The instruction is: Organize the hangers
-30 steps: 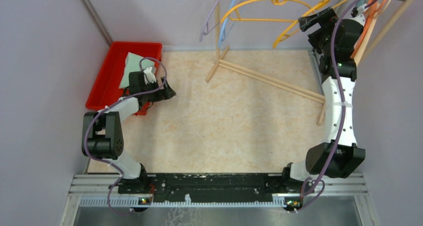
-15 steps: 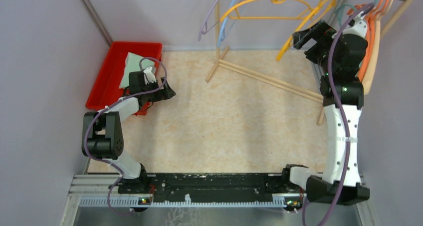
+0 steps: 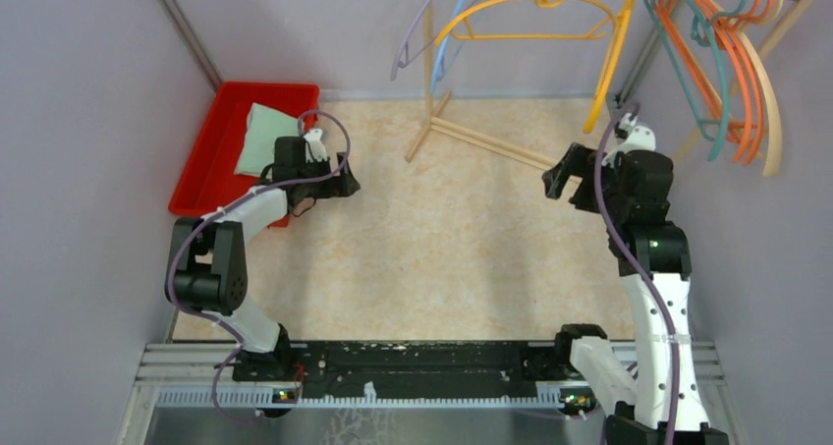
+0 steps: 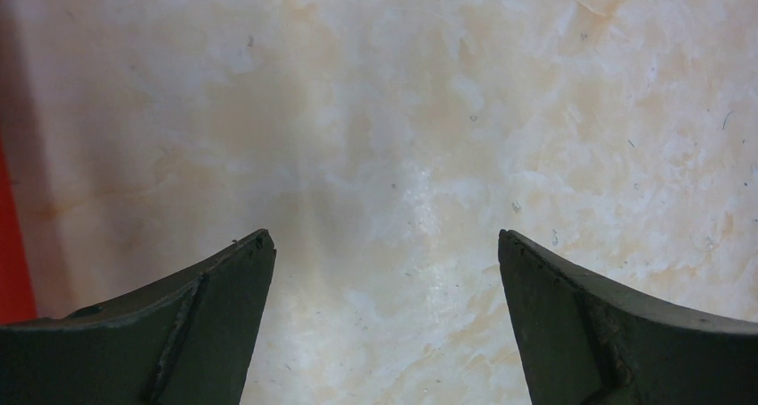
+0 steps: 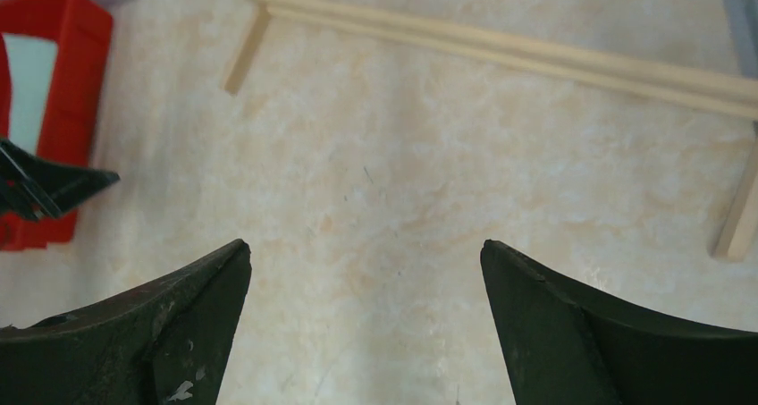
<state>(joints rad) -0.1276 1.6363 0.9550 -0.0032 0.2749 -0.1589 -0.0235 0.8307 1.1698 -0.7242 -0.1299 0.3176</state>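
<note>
The hangers hang from the wooden rack along the far edge. A lavender hanger (image 3: 411, 42) and a light blue hanger (image 3: 452, 34) are at the left, with a yellow hanger (image 3: 521, 15) beside them. Another yellow hanger (image 3: 611, 64) dangles further right. Orange and teal hangers (image 3: 722, 67) and a beige hanger (image 3: 772, 111) crowd the rod at the far right. My right gripper (image 3: 557, 180) (image 5: 365, 246) is open and empty, high over the table below that group. My left gripper (image 3: 346, 183) (image 4: 384, 240) is open and empty over bare table beside the bin.
A red bin (image 3: 211, 150) (image 5: 71, 74) with a pale green cloth (image 3: 260, 136) stands at the far left. The rack's wooden base poles (image 3: 521, 150) (image 5: 501, 43) lie across the far table, with an upright pole (image 3: 428, 32). Lavender walls close both sides.
My right arm has drawn back and down from the rod at the far right. The orange, teal and beige hangers now hang free there. My left gripper has shifted slightly right.
</note>
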